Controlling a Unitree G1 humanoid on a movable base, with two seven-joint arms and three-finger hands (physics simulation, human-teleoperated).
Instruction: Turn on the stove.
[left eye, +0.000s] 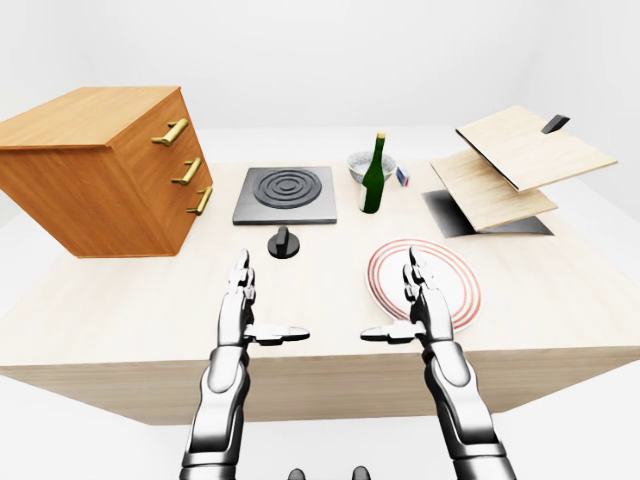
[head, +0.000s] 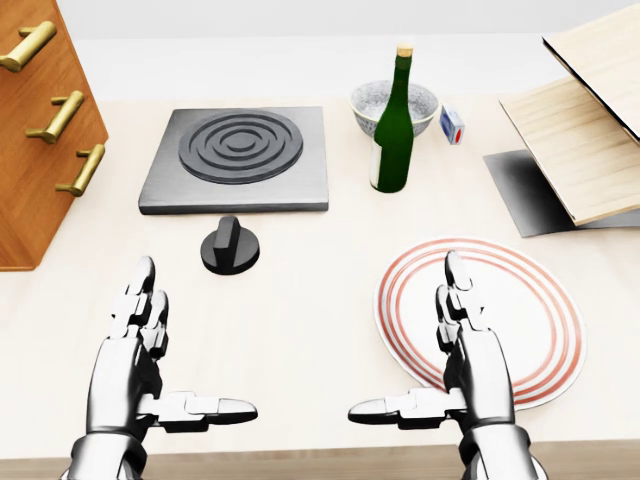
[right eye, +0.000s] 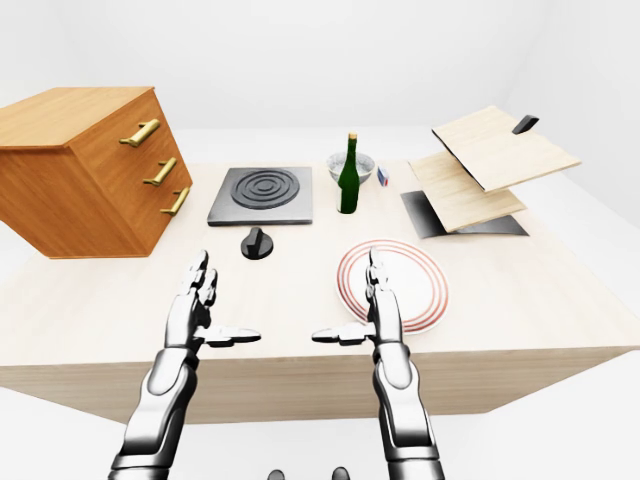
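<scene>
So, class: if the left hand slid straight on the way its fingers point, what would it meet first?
Probably the black knob, just right of the left hand fingers' line; a narrow miss would lead on to the stove. Depth is uncertain.

On the table, the stove lies flat with its black knob just below it, apart from both hands. The left robot hand and right robot hand hover open, fingers extended, thumbs pointing inward; the right one overlaps the red-ringed plate. A wooden drawer cabinet sits left; a green bottle stands upright beside a bowl.
</scene>
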